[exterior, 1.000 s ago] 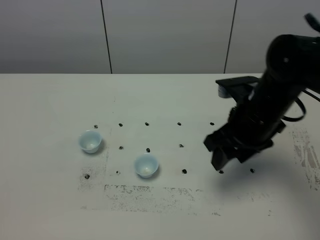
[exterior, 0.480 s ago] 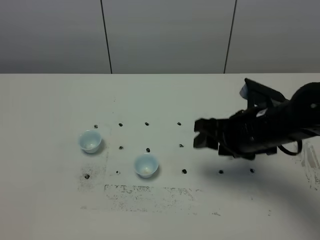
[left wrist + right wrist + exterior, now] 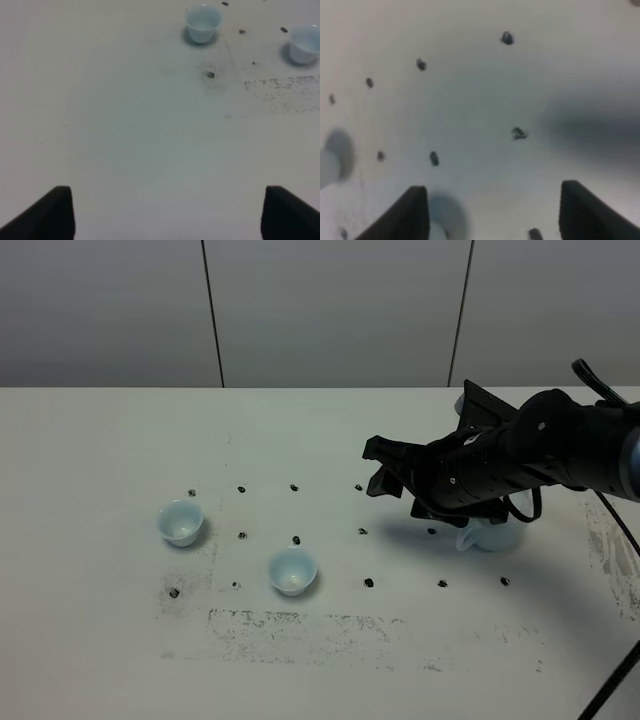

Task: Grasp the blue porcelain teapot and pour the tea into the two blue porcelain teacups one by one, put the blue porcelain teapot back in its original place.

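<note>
We see the teapot [image 3: 488,537] on the table [image 3: 100,640], right of centre in the high view, mostly hidden under the R arm [image 3: 540,445]. The R gripper [image 3: 378,470] sits just up-left of it, jaws spread, holding nothing. The left cup [image 3: 181,522] and centre cup [image 3: 293,570] stand at lower left, well apart from the pot. Their insides look pale, so we can't tell if either has tea. We judge the grasp + both pours may all be left to do, though the pot could equally be set back already.

Only the high cam shows the pot. Only the L wrist cam shows the L gripper [image 3: 167,215]: tips wide apart and empty, w/ left cup [image 3: 202,22] and centre cup [image 3: 305,44] beyond it. The R wrist cam, though blurry, shows the R gripper [image 3: 497,212] gap empty over dotted tabletop.
</note>
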Controlling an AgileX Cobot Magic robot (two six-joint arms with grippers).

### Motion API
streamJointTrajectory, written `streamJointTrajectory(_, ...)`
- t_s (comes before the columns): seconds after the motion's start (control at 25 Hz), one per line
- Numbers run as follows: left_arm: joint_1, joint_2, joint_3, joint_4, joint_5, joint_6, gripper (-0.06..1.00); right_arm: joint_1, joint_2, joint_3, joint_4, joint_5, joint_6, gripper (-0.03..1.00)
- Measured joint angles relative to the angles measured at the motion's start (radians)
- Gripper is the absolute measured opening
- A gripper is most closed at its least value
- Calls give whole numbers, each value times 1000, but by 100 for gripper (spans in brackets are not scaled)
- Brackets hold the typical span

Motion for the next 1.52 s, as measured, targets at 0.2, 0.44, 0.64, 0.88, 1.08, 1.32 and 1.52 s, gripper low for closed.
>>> streamJointTrajectory(0.2,0,0,0,0,0,0,76,-45,42,0,-1,12,1,54)
streamJointTrajectory(0.44,0,0,0,0,0,1,76,-50,43,-1,-40,54,1,54)
streamJointTrajectory(0.64,0,0,0,0,1,1,76,-50,43,-1,-110,66,26,54)
streamJointTrajectory(0.88,0,0,0,0,1,1,76,-50,43,-1,-228,74,117,53)
streamJointTrajectory(1.08,0,0,0,0,1,1,76,-50,43,-1,-365,114,215,52)
streamJointTrajectory(1.32,0,0,0,0,1,1,76,-50,43,-1,-451,176,247,47)
streamJointTrajectory(1.52,0,0,0,0,1,0,76,-50,43,-1,-488,211,249,46)
